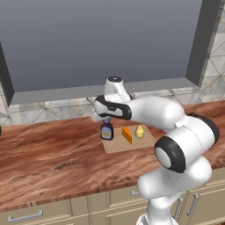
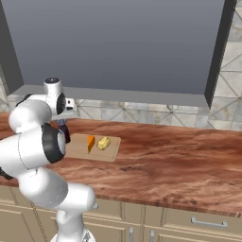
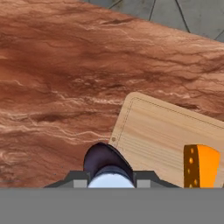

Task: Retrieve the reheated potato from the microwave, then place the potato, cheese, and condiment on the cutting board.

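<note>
My gripper (image 1: 105,119) is shut on the neck of the condiment (image 1: 107,131), a dark bottle with a white label. The bottle hangs upright at the left edge of the light wooden cutting board (image 1: 132,145); I cannot tell whether its base touches the board. In the hand view the condiment (image 3: 107,162) sits between my fingertips (image 3: 78,179), over the corner of the cutting board (image 3: 162,131). The orange cheese (image 1: 127,135) and the yellowish potato (image 1: 139,131) lie side by side on the board, right of the bottle. The microwave is out of view.
The reddish wood counter (image 1: 52,154) stretches wide to the left and right of the board. A large grey window (image 1: 101,39) with a sill runs along the tiled back wall. Drawers and cabinet doors (image 2: 189,222) sit below the counter's front edge.
</note>
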